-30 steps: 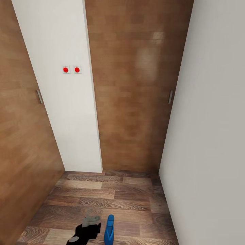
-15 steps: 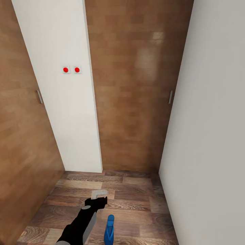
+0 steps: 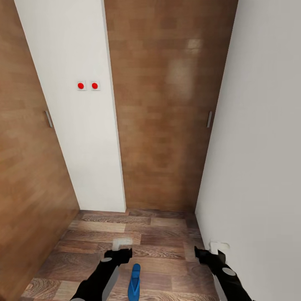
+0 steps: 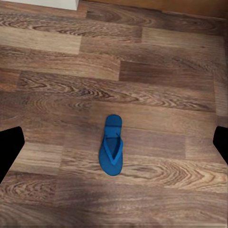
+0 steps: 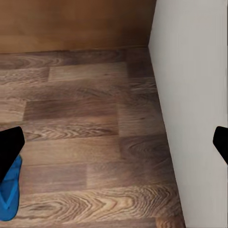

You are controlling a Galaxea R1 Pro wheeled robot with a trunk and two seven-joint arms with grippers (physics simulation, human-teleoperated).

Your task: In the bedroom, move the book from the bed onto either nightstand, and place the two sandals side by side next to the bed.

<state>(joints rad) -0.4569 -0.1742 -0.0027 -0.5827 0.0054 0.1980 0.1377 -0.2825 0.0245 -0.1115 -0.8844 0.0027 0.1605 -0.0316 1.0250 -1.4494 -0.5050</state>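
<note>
Wood-plank floor (image 3: pixel 159 234) holds one sandal (image 3: pixel 134 282) (toe cut off) between two open, empty grippers.

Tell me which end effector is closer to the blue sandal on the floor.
The left end effector: it hangs just beside the blue sandal, which lies centred in its wrist view. The right end effector is off by the white wall.

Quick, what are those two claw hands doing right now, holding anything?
Left gripper: jaws open, empty, hovering over the bright blue flat sandal.
Right gripper: jaws open, empty.
</note>
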